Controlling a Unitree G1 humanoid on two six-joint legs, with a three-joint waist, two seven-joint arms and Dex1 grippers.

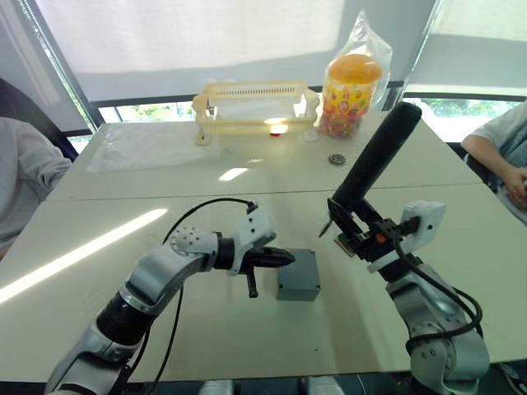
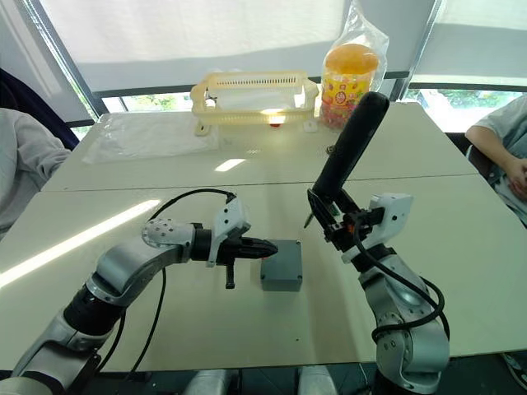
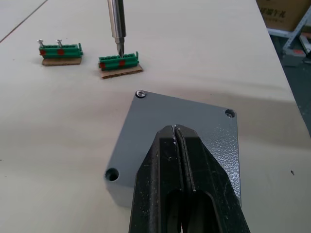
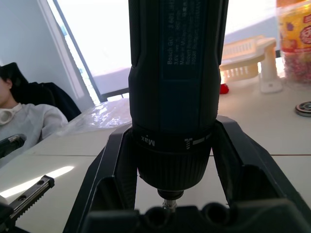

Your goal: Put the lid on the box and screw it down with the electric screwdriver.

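Note:
The grey lid (image 3: 170, 116) lies flat on the grey box (image 1: 298, 286) in the middle of the near table. One far corner of the lid shows a screw head (image 3: 141, 93), and a near corner hole (image 3: 112, 173) looks empty. My left gripper (image 1: 286, 257) is shut with nothing between its fingers, its tips just over the lid. To the right of the box, my right gripper (image 1: 354, 226) is shut on the black electric screwdriver (image 1: 379, 152), tilted, with its bit (image 3: 117, 29) pointing down above the table beside the box.
Two green connector pieces (image 3: 119, 62) (image 3: 60, 50) lie just to the right of the box. On the far table stand a pale yellow rack (image 1: 255, 103), a bagged snack jar (image 1: 352, 90) and a small round disc (image 1: 337, 159). People sit at the left (image 1: 25, 173) and right (image 1: 502, 156).

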